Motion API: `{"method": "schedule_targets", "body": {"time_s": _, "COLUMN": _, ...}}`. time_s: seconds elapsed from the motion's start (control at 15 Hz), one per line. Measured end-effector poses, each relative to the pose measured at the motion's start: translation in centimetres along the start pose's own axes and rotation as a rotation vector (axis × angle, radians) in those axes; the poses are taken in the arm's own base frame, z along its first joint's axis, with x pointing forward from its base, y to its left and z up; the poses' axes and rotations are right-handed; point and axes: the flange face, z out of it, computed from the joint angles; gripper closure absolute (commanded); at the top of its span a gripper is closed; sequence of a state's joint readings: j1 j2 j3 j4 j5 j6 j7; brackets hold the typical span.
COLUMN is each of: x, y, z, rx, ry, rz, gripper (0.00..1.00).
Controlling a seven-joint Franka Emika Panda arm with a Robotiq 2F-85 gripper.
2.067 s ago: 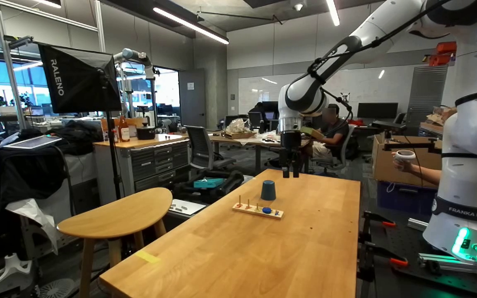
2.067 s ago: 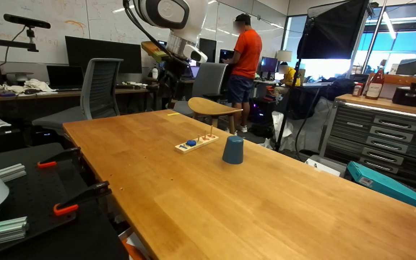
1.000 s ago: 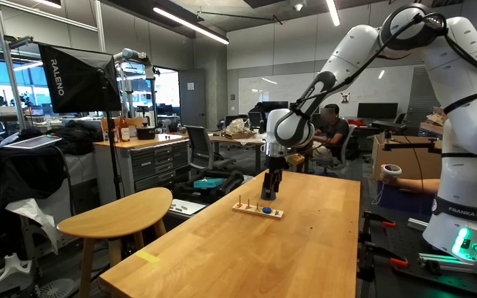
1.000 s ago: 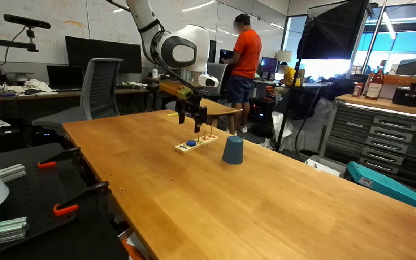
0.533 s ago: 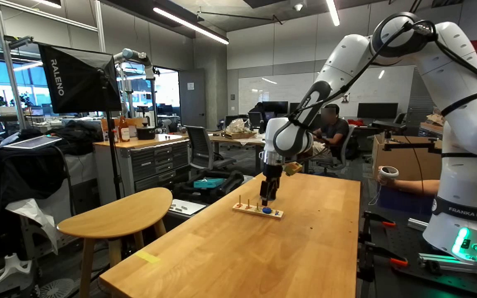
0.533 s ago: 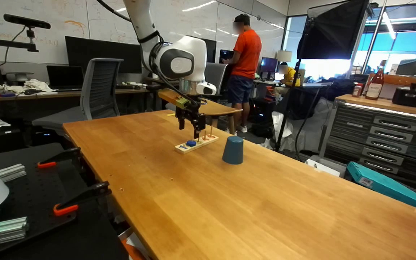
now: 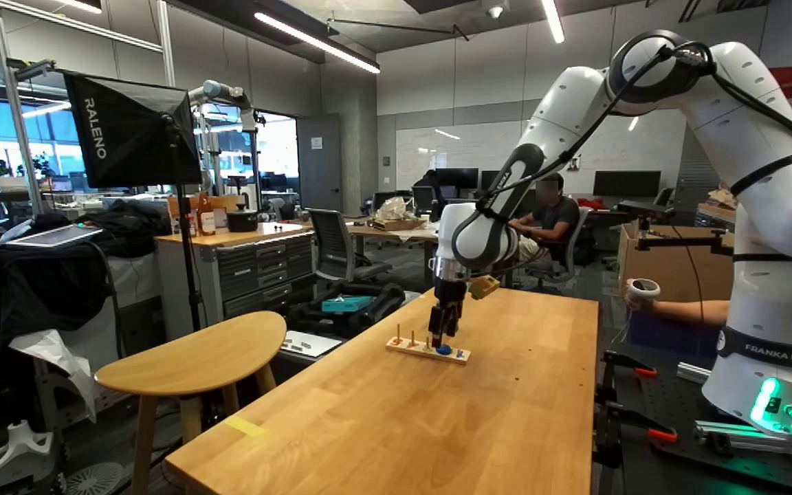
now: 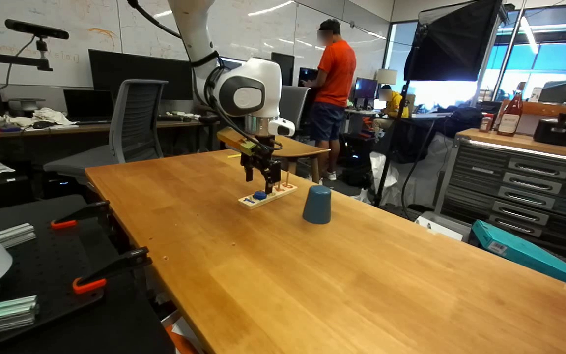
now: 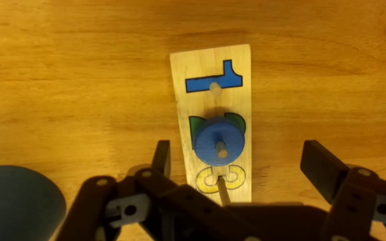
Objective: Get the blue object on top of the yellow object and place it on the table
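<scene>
The blue object is a round blue disc (image 9: 209,142) with a hole, threaded on a peg. It also shows in both exterior views (image 7: 444,350) (image 8: 260,195). The yellow object is a pale wooden board (image 9: 194,103) with painted numbers and several pegs; it lies on the light-wood table (image 8: 361,275). My gripper (image 9: 236,147) is open, one finger on each side of the board, with the disc between them, nearer the left finger in the wrist view. Neither finger touches the disc. In an exterior view the gripper (image 8: 259,185) hangs low over the board, hiding a peg.
A blue-grey upside-down cup (image 8: 317,204) stands on the table close to the board; it shows at the lower left in the wrist view (image 9: 15,201). A peg (image 9: 223,192) rises under the gripper's body. An oval wooden stool (image 7: 196,354) stands beside the table.
My gripper has moved over the board and come down close to it, sinking a little further in the last half second. The disc, board and cup have not moved.
</scene>
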State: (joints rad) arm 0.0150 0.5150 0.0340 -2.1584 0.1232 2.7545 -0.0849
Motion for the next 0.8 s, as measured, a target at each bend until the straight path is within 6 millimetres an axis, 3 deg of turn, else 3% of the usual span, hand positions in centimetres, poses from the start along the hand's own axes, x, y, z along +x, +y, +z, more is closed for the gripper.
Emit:
{"method": "schedule_targets", "body": {"time_s": 0.13, "x": 0.1, "y": 0.0, "z": 0.3, "rx": 0.0, "ry": -0.001, "rz": 0.003, "gripper": 0.04}}
{"method": "schedule_targets", "body": {"time_s": 0.27, "x": 0.1, "y": 0.0, "z": 0.5, "rx": -0.001, "ry": -0.004, "rz": 0.003, "gripper": 0.29}}
{"method": "schedule_targets", "body": {"time_s": 0.4, "x": 0.1, "y": 0.0, "z": 0.8, "rx": -0.001, "ry": -0.007, "rz": 0.002, "gripper": 0.38}}
{"method": "schedule_targets", "body": {"time_s": 0.67, "x": -0.1, "y": -0.1, "z": 1.4, "rx": -0.009, "ry": -0.016, "rz": -0.009, "gripper": 0.71}}
{"method": "schedule_targets", "body": {"time_s": 0.8, "x": -0.1, "y": 0.0, "z": 1.6, "rx": -0.015, "ry": -0.012, "rz": -0.014, "gripper": 0.81}}
